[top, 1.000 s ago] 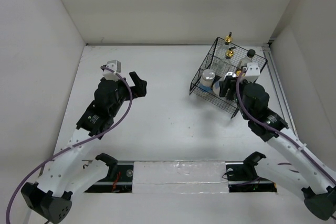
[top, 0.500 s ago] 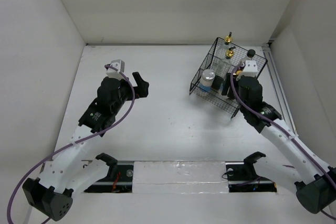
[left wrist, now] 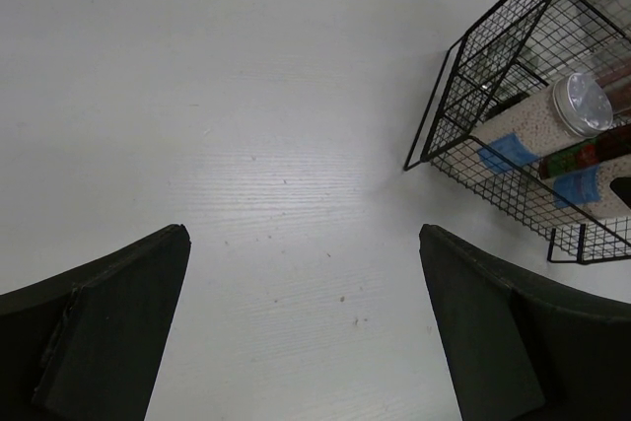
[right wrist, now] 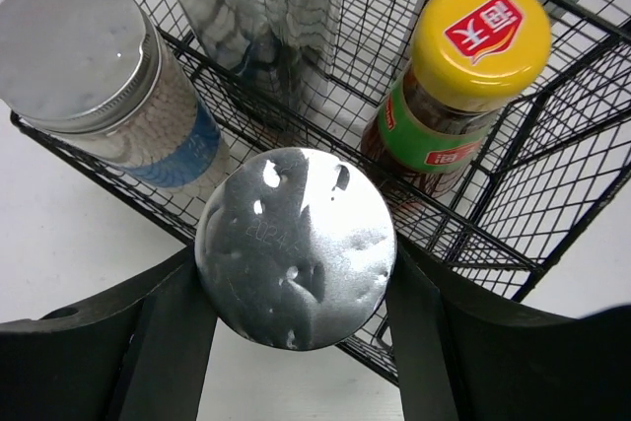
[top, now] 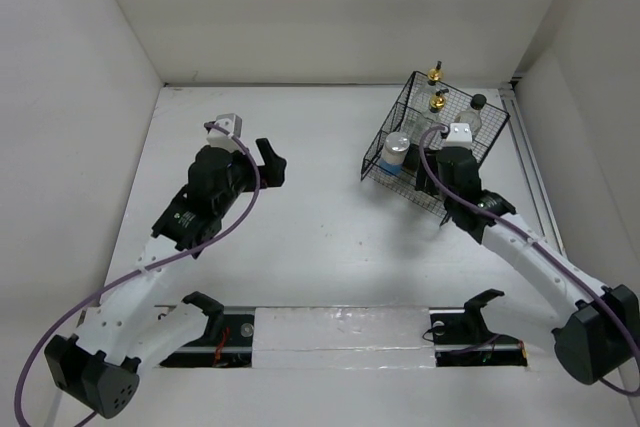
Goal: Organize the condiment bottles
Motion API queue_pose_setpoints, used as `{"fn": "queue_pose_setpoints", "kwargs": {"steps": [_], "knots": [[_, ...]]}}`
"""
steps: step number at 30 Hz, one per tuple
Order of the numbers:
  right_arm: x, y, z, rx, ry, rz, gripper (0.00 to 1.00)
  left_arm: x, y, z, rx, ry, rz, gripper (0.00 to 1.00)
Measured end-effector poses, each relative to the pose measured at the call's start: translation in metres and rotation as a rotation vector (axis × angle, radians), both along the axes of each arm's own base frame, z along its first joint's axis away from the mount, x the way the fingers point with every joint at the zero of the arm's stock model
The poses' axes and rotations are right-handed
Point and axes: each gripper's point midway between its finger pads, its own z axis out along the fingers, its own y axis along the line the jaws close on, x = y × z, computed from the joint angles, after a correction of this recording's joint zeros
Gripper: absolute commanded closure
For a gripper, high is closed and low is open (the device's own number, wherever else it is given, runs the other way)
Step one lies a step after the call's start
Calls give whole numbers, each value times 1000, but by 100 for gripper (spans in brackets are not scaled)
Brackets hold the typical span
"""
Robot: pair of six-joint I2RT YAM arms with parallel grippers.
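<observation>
The right gripper [right wrist: 296,268] is closed on a silver-lidded jar [right wrist: 296,244], one finger on each side. The jar is upright with its long axis vertical and its lid toward the wrist camera, at the near wall of the wire basket [left wrist: 440,96]. A second jar [right wrist: 84,51] stands at 10 o'clock and a yellow-capped bottle [right wrist: 480,41] at 1 o'clock. In the top view the right arm extends toward 11 o'clock. The left gripper [left wrist: 301,234] is spread wide over the table [left wrist: 246,96], holding nothing, and its arm points toward 1 o'clock.

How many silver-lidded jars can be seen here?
2. The loose jar stands in a corner of the wire basket; the gripped jar is between the right claw's fingers at the basket's edge. The arm may hide others.
</observation>
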Motion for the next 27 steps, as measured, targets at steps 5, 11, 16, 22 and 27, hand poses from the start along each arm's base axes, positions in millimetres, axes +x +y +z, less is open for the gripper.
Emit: {"fn": "queue_pose_setpoints", "kwargs": {"steps": [5,11,16,22,27], "knots": [[3,-1,-12,1,38,-2,39,2,-5,-8,14,26,-20,0],[5,-2,-13,13,36,-8,26,2,-6,-10,19,35,-27,0],[7,0,-5,31,6,-7,10,3,-6,-10,19,35,-28,0],[2,-2,17,61,-55,-6,1,2,-7,-10,25,34,-39,0],[-6,-5,57,105,-155,0,1,1,-8,-8,26,29,-50,0]]}}
